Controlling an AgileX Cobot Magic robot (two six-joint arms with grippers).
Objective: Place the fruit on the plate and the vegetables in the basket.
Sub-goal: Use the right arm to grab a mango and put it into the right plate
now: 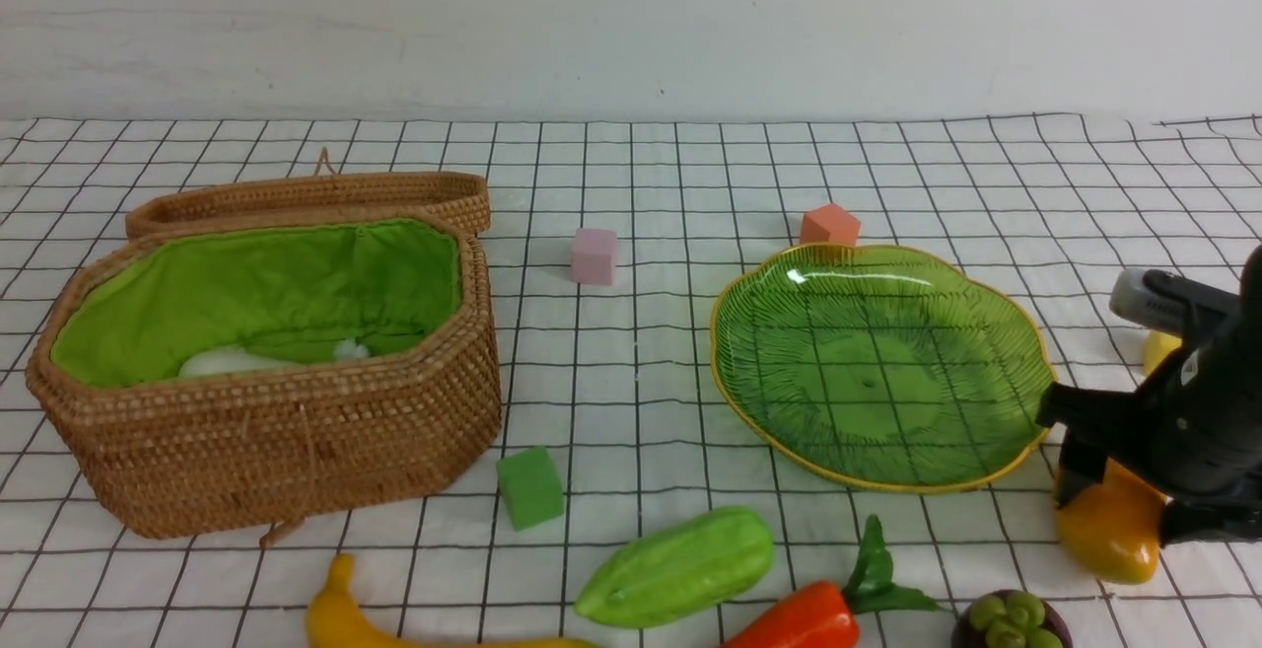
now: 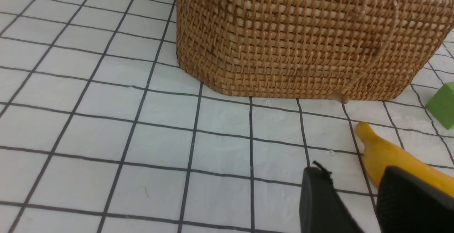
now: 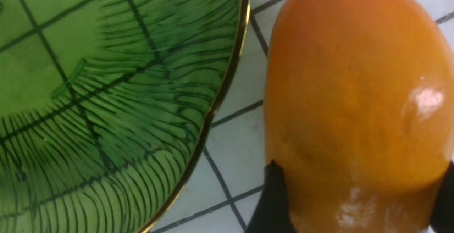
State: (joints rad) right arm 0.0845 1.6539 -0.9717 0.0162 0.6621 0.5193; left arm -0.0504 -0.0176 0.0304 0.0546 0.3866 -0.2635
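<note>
- Beside the plate (image 1: 877, 362), just off its right rim, the mango (image 3: 354, 84) lies on the checked cloth (image 1: 631, 382); my right claw (image 3: 358, 204) is closing on it, one finger beside each flank.
- My left claw (image 2: 354, 197) hangs released and empty just beside the banana (image 2: 390, 155), in front of the basket (image 1: 296, 441).
- Nearest me on the cloth lie the gourd (image 1: 680, 564), pepper (image 1: 799, 618) and mangosteen (image 1: 1011, 618); a white shape (image 1: 227, 362) lies inside the basket.

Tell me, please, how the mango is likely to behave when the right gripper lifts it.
The mango looks glossy, so it may slip from the right gripper. Its rounded shape suggests it could roll if nudged.
</note>
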